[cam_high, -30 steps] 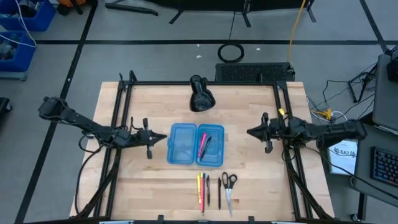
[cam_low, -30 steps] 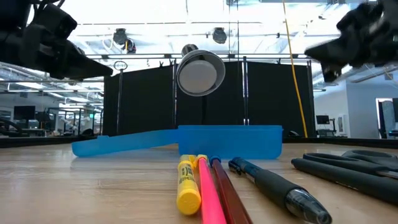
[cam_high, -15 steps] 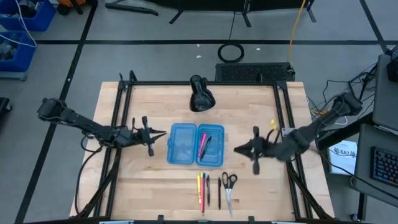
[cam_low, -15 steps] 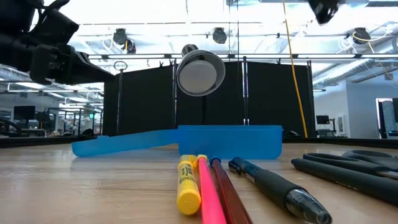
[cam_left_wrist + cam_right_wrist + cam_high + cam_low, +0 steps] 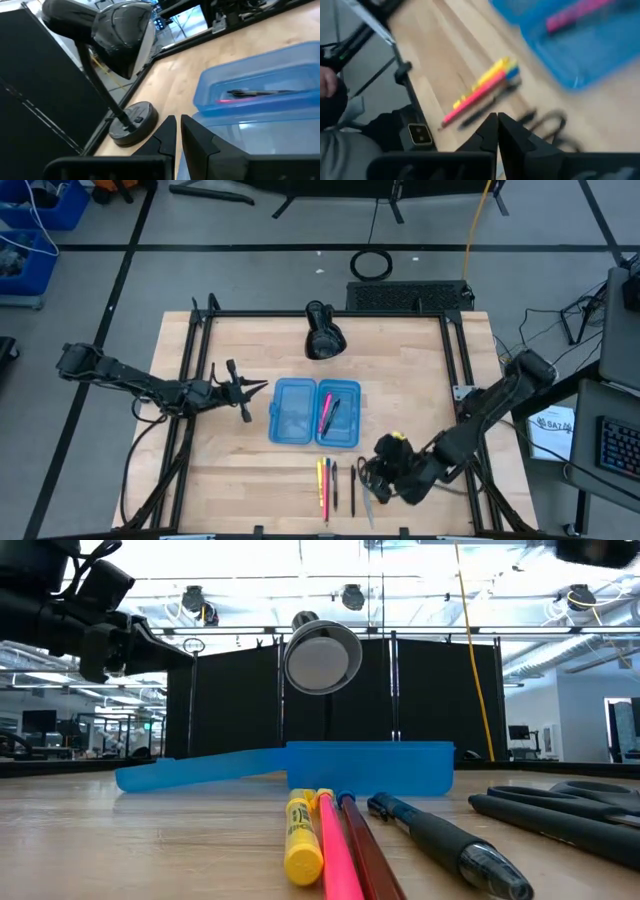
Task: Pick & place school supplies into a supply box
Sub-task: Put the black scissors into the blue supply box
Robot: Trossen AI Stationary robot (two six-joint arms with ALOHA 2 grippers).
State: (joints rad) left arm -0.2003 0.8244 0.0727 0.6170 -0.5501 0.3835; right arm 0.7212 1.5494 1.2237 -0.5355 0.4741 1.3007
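Pens and pencils: a yellow marker (image 5: 319, 476), a pink pen (image 5: 325, 490) and two dark pens (image 5: 352, 488) are laid side by side near the table's front edge, just in front of the box, long axes running front to back.
Scissors: the scissors (image 5: 367, 498) are laid just right of the pens, handles toward the box, blades pointing at the front edge.
Handling: the pens are judged light, stiff and smooth, likely to roll; a hold across the middle of the barrel is advised. The scissors are judged best taken at the pivot.
Right gripper: the right gripper (image 5: 378, 477) is moving high over the scissors, its fingers closed together with nothing between them.
Box: the blue box (image 5: 290, 412) is open at mid-table; a pink pen and a dark pen already lie in its right half.
Left gripper: the left gripper (image 5: 250, 388) is parked just left of the box, fingers nearly together, empty.
Lamp: a black lamp (image 5: 322, 332) stands behind the box.
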